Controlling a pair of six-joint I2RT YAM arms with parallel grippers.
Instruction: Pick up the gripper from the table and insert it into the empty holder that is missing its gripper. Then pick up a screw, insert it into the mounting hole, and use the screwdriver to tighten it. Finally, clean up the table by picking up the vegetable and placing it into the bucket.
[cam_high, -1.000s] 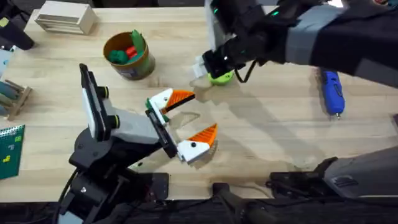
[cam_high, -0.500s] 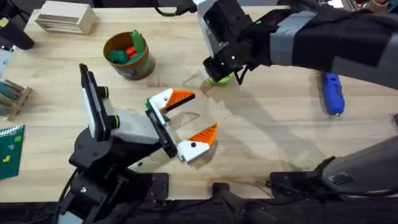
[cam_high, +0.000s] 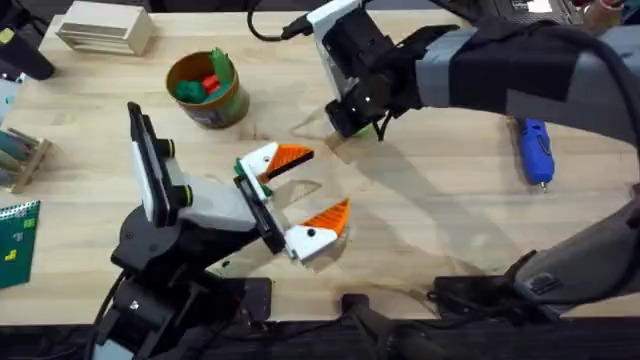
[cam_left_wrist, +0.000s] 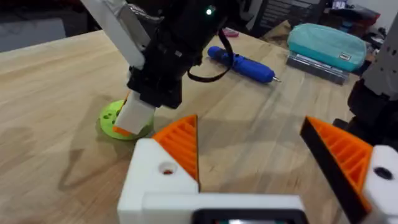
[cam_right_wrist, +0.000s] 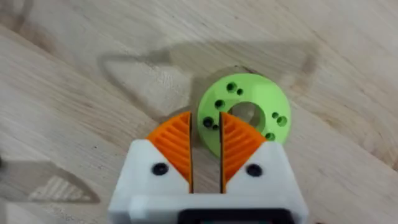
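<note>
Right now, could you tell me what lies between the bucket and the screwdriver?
In the overhead view, the right gripper over a green ring lies between bucket and screwdriver.

**No readable writing**

No text, brand, number or sign can be read. The teal pouch (cam_left_wrist: 328, 45) in the left wrist view bears a small white tag, its print too small to tell. The green card (cam_high: 17, 240) at the table's edge carries yellow marks, illegible.

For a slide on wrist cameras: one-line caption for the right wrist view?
Right gripper, orange pads nearly closed, poised over a bright green ring on the wooden table.
</note>
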